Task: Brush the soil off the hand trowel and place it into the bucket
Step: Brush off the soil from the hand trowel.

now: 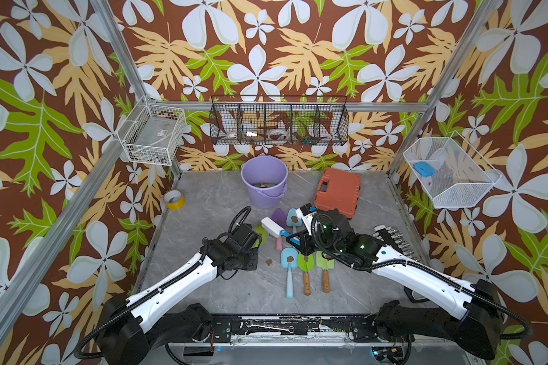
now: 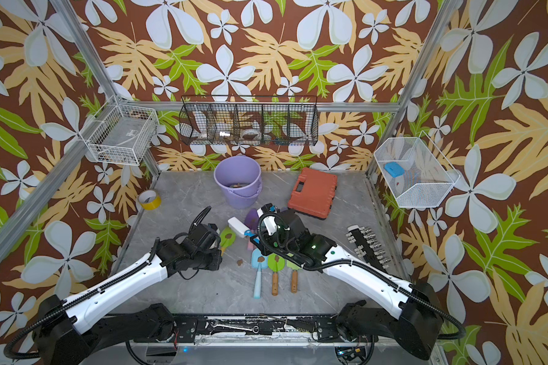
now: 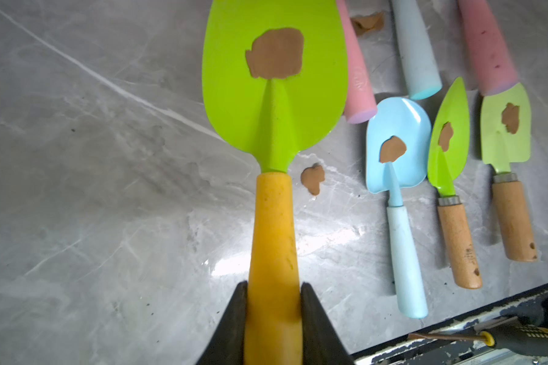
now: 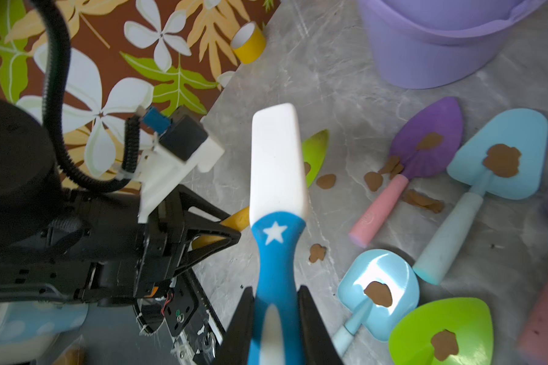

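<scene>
My left jaws were clamped on the yellow handle of the hand trowel (image 3: 274,126), gripping it near its end. Its green blade pointed away from the arm, with one flat blob of soil (image 3: 276,53) stuck near the middle. My right jaws were closed tight on the blue grip of the brush (image 4: 277,177). Its white head reached across the trowel's blade and hid most of it in the right wrist view; I could not tell whether the bristles touched the blade. In both top views the two tools met near the middle of the counter (image 1: 203,284).

The bucket (image 1: 264,181) stood upright at the back of the counter, well apart from the trowel. A light blue trowel (image 1: 289,262) and two wooden-handled green trowels (image 1: 306,265) lay side by side in front of the right arm, each with a brown blob on it. One loose blob (image 1: 269,262) sat on the counter just beside them.
</scene>
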Motion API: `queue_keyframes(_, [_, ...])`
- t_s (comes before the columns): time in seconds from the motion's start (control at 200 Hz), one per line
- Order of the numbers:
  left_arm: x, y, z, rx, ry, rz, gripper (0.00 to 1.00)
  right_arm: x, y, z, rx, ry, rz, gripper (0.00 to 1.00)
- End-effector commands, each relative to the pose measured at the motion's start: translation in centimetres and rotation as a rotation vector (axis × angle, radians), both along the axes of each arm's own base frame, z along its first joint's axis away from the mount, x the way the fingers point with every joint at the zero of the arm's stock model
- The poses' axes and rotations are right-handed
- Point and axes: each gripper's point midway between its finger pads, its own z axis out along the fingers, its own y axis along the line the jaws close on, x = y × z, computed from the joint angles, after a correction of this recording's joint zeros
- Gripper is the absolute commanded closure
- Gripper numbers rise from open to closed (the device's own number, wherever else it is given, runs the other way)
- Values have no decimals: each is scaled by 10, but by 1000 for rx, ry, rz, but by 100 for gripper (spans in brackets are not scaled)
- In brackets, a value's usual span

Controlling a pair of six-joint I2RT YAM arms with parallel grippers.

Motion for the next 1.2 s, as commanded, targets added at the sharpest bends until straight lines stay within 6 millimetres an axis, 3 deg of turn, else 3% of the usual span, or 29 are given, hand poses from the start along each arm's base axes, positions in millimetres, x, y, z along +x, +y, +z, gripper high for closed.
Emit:
queue_keyframes(0.0, [-8,18,-1,75,25,29,100,-11,12,-13,-114,-43,60,100])
queue_keyframes(0.21, [-5,34,9,139,-6,77,100,-20,34,-46,-246,-17,106,100])
queue_keyframes(0.3, [-7,36,11,138,-14,80,100,-17,39,-50,-257,-12,119,100])
queue_keyframes(0.475, [-9,37,12,181,-34,62,100,3,34,-65,-393,-32,56,100])
queue_keyframes(0.586, [-6,38,13,194,-49,65,100,14,30,-59,-433,-62,13,100])
queue_keyframes(0.761, [-4,35,17,184,-61,64,100,-19,67,-35,-218,-15,209,100])
queue_keyframes(0.901, [-7,33,15,182,-51,55,100,-32,79,-46,-200,41,283,100])
queue_keyframes(0.956, [-8,31,13,184,-49,48,100,-24,75,-57,-250,41,239,100])
queue_keyframes(1.076, [-10,28,14,185,-57,38,100,17,44,-89,-437,45,54,100])
queue_keyframes(1.141, [-11,27,13,180,-60,38,100,34,32,-82,-463,-5,-28,100])
queue_keyframes(1.196, [-12,28,13,181,-60,39,100,34,36,-64,-414,-35,-25,100])
